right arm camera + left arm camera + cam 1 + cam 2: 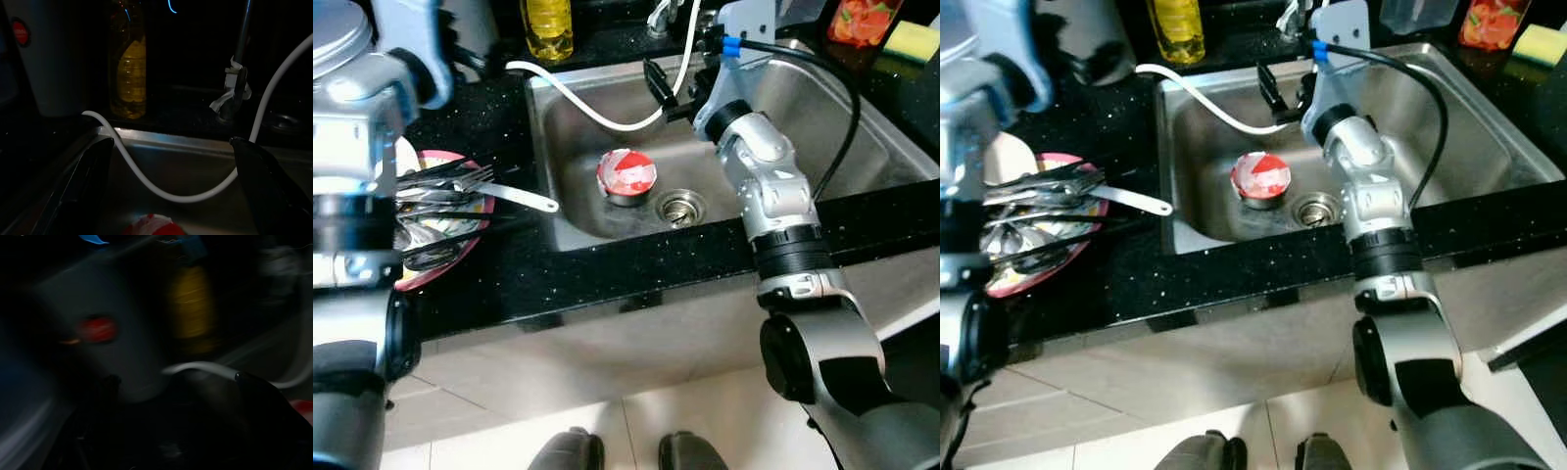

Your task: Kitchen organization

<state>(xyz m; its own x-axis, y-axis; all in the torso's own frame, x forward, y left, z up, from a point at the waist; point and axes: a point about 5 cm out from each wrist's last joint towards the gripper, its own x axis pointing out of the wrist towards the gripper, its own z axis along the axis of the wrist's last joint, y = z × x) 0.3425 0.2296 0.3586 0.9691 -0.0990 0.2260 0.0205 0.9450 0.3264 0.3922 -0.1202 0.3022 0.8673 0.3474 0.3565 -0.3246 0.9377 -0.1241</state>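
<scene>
A crumpled red-and-white cup [626, 175] lies in the steel sink [578, 137] beside the drain [678, 207]. My right gripper [677, 84] hangs over the back of the sink, above and behind the cup. Its fingers [83, 181] are spread wide with nothing between them. A white hose [597, 113] loops across the sink just in front of it. On the counter to the left, a pink-rimmed plate [450, 257] holds several forks and a spoon [524, 199]. My left arm [362, 108] is raised above that plate. The blurred left wrist view shows my left gripper [175, 378] open.
A yellow oil bottle [548, 27] and the tap [239, 73] stand behind the sink. A grey container with a red label [44, 58] is at the back left. A yellow sponge [913, 39] and a red carton [864, 20] sit at the back right. The black counter's edge [636, 274] runs in front.
</scene>
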